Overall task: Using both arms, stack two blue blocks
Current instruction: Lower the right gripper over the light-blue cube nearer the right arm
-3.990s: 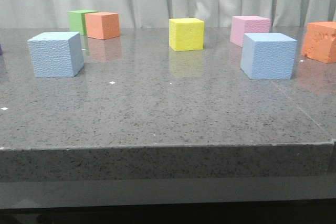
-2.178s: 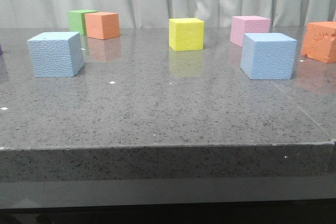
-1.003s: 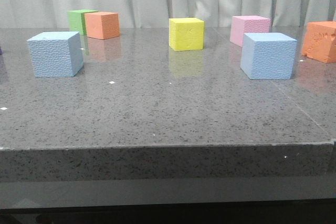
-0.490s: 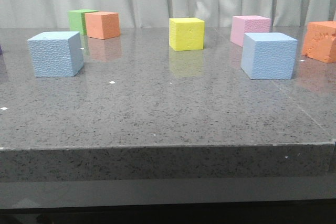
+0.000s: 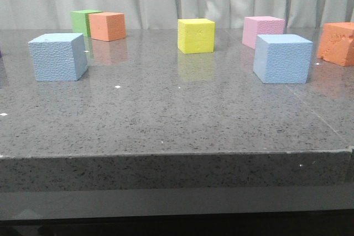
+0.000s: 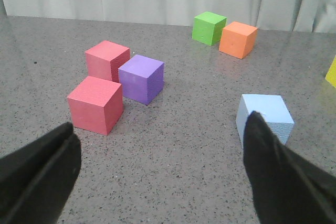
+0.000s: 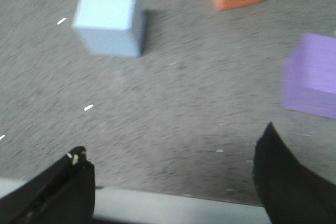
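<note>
On the granite table (image 5: 177,120), both blue blocks (image 5: 58,57) (image 5: 282,58) sit well apart. My left gripper (image 6: 157,171) and right gripper (image 7: 173,182) gape open; I'd straddle each cube squarely before closing.

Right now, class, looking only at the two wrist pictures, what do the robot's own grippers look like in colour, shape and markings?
Both show only as fingers. The left gripper has two plain, matt black fingers, broad at the base and narrowing to blunt tips. The right gripper has the same black, tapered fingers, blurred; one carries a small pale spot at its tip. No cables, labels or other markings are visible in either picture.
</note>
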You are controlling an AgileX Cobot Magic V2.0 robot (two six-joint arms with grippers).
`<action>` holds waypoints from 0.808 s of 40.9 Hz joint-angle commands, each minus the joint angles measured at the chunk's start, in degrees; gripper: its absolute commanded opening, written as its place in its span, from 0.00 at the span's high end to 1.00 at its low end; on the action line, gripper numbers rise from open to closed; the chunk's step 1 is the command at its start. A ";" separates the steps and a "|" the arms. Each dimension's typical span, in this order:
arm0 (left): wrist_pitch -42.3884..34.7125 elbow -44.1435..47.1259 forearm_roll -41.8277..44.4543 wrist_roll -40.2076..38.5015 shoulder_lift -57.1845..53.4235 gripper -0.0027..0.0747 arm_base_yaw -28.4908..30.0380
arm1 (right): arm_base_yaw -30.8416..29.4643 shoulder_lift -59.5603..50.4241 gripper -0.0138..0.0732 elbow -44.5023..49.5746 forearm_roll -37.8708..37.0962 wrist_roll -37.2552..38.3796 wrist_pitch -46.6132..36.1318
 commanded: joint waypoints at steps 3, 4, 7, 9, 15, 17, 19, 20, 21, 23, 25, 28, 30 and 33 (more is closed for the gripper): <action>-4.24 -1.56 0.07 0.01 0.91 0.17 -0.39 | 4.38 9.56 0.13 -7.68 7.59 -6.69 2.19; -4.24 -1.56 0.07 0.01 0.91 0.17 -0.39 | 5.35 10.97 0.13 -8.58 7.51 -6.69 2.59; -4.24 -1.56 0.07 0.01 0.91 0.17 -0.39 | 8.64 15.63 0.14 -11.88 6.23 -5.25 3.98; -4.24 -1.56 0.07 0.01 0.91 0.17 -0.39 | 11.43 18.88 0.14 -14.15 3.62 -2.14 5.11; -4.24 -1.56 0.07 0.01 0.91 0.17 -0.39 | 18.19 27.53 0.14 -20.90 -11.79 12.38 6.86; -4.24 -1.56 0.07 0.01 0.91 0.17 -0.39 | 19.39 29.77 0.14 -22.96 -16.14 16.00 6.31; -4.24 -1.56 0.07 0.01 0.91 0.17 -0.39 | 19.62 31.67 0.14 -24.73 -17.65 18.17 5.67; -4.24 -1.56 0.07 0.01 0.91 0.17 -0.39 | 19.62 32.39 0.14 -25.89 -17.93 19.19 5.14; -4.24 -1.56 0.07 0.01 0.91 0.17 -0.39 | 19.62 33.25 0.14 -26.74 -17.98 19.91 4.73; -4.24 -1.56 0.07 0.01 0.91 0.17 -0.39 | 19.26 34.59 0.14 -28.81 -18.12 20.66 3.76; -4.24 -1.56 0.07 0.01 0.91 0.17 -0.39 | 18.78 35.67 0.14 -30.17 -18.12 21.32 2.97; -4.24 -1.56 0.07 0.01 0.91 0.17 -0.39 | 17.78 37.36 0.14 -32.08 -18.12 22.66 2.52; -4.24 -1.56 0.07 0.01 0.91 0.17 -0.39 | 16.77 38.42 0.14 -32.96 -18.02 23.55 2.26; -4.24 -1.56 0.07 0.01 0.91 0.17 -0.39 | 15.75 39.76 0.14 -33.30 -18.02 24.91 1.48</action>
